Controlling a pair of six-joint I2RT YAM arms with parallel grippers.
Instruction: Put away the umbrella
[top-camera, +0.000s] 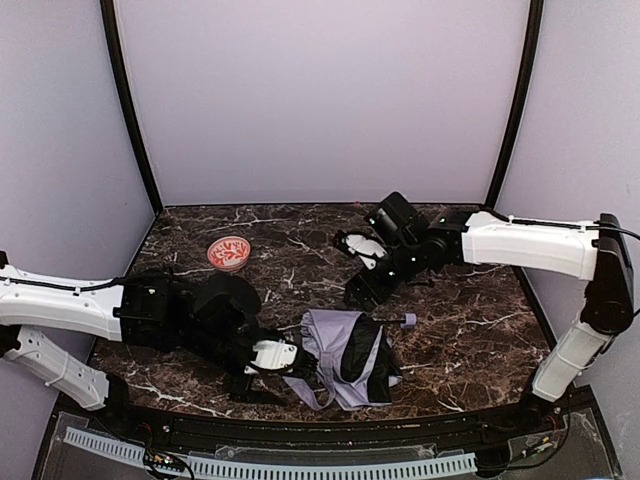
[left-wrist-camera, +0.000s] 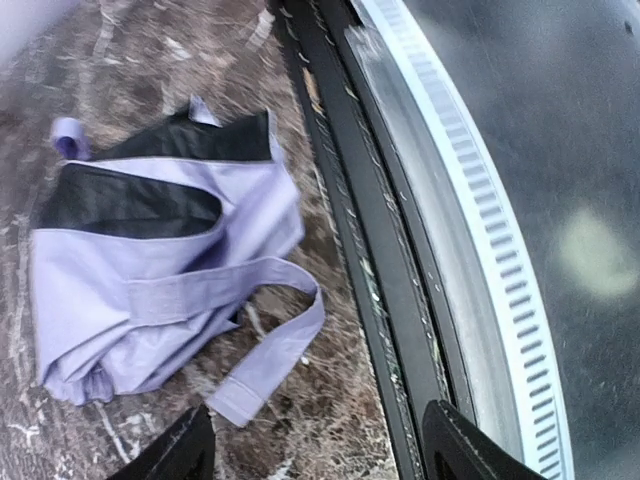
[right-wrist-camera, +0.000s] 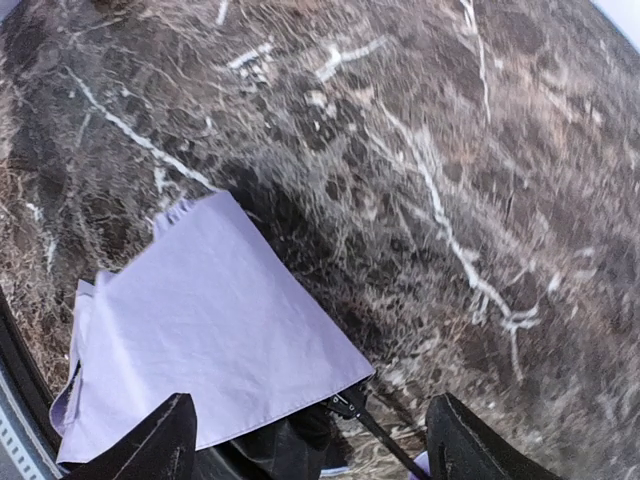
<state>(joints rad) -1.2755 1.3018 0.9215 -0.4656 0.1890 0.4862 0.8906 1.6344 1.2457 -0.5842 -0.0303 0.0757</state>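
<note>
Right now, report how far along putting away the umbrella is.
Done: the umbrella is collapsed, lying in a loose heap on the table near the front edge. In hand: nothing; the left fingers and right fingers both stand open, gripping nothing. Left: the strap lies unfastened, so bundling and stowing likely remain.

left gripper (left-wrist-camera: 322, 455): jaws apart, empty | right gripper (right-wrist-camera: 312, 450): jaws apart, empty

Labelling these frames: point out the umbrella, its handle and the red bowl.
umbrella (top-camera: 335, 345), top view, lavender fabric
umbrella handle (top-camera: 409, 320), top view, lavender end
red-patterned bowl (top-camera: 228, 253), top view, its middle
</note>
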